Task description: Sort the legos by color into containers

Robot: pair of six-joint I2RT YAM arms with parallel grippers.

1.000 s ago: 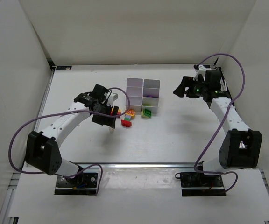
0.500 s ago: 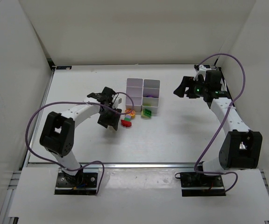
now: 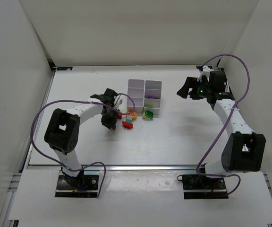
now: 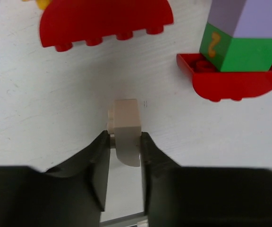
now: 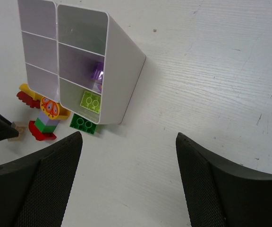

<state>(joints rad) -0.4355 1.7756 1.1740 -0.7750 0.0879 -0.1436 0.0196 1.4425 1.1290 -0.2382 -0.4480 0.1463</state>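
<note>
My left gripper [image 4: 125, 138] is shut on a small beige lego [image 4: 126, 122] that rests on the table, a jaw pressing each side. Just beyond it lie a red curved lego [image 4: 103, 21] and a red curved lego [image 4: 233, 78] carrying a green and a pale purple brick. In the top view the left gripper [image 3: 112, 117] sits left of this pile [image 3: 128, 121], in front of the white containers [image 3: 145, 85]. A purple lego [image 5: 97, 73] and a light green lego [image 5: 91, 101] lie in two cells. My right gripper [image 5: 129, 137] is open and holds nothing.
A dark green lego [image 5: 83, 124] lies on the table against the containers' near corner. White walls enclose the table on three sides. The right arm [image 3: 230, 116] hovers right of the containers, its gripper [image 3: 183, 90] above bare table.
The left arm has lowered its gripper, and its jaws have narrowed onto the beige lego. The right arm has not moved.
</note>
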